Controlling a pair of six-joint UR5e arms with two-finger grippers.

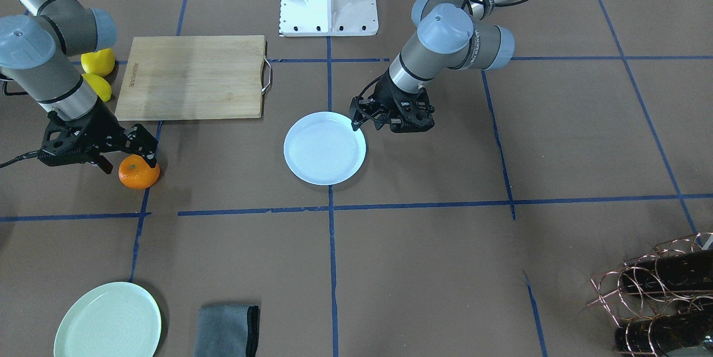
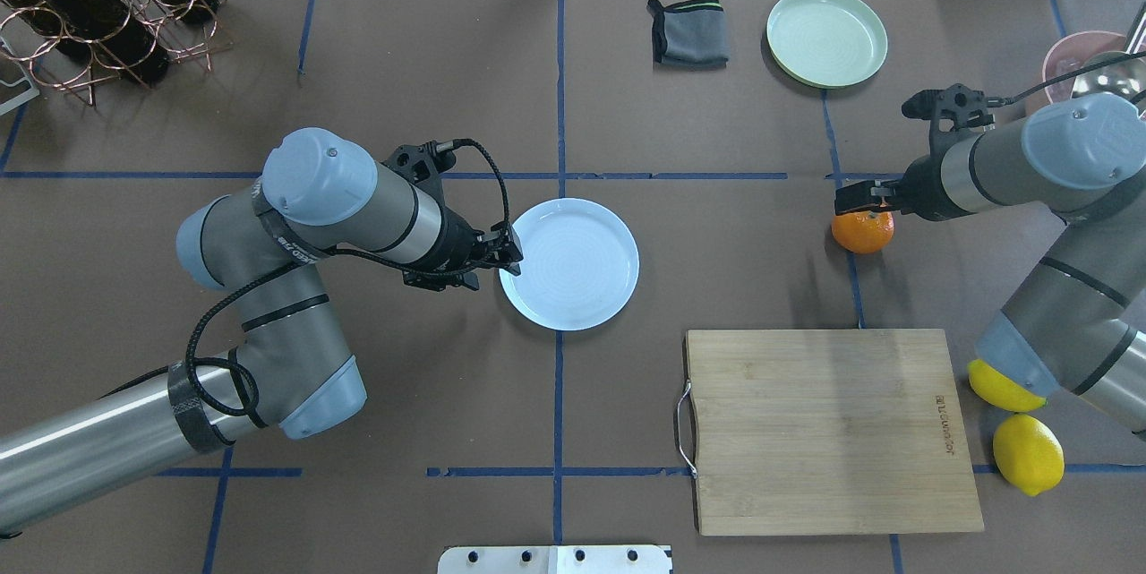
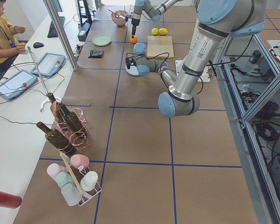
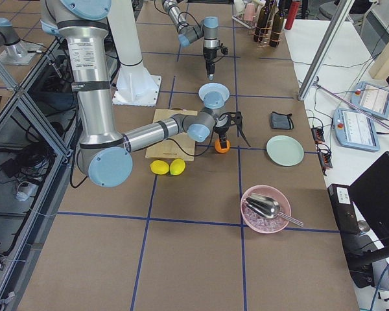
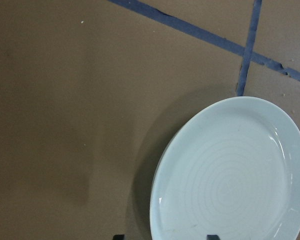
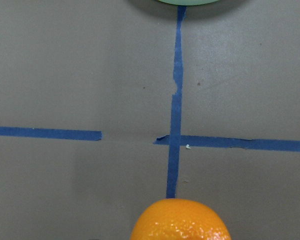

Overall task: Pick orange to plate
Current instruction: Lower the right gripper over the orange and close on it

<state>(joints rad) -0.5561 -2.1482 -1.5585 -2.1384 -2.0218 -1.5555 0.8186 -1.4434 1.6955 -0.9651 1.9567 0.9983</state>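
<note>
Here, the small round bright-orange citrus fruit sits on the brown tabletop, right on a strip of blue tape, well apart from the round glossy white plate near the middle. The plate holds nothing.

The right arm's black two-finger end effector hangs directly over the fruit with its fingers spread wide. In the front-facing view one fingertip overlaps the top of the orange, but whether it touches the skin cannot be told. The right wrist view shows the fruit at the bottom centre of the picture, with the tape cross beyond it.

The left arm's end effector is at the plate's rim on the robot's left side. Its fingers are parted, and in the left wrist view the two fingertips show apart at the bottom edge with the rim between them. It grips nothing.

A rectangular pale wooden cutting board with a wire handle lies between the plate and two yellow lemons, which sit together just beside the board. At the far edge from the robot lie a pale mint-green ridged plate and a folded grey cloth, near each other.
</note>
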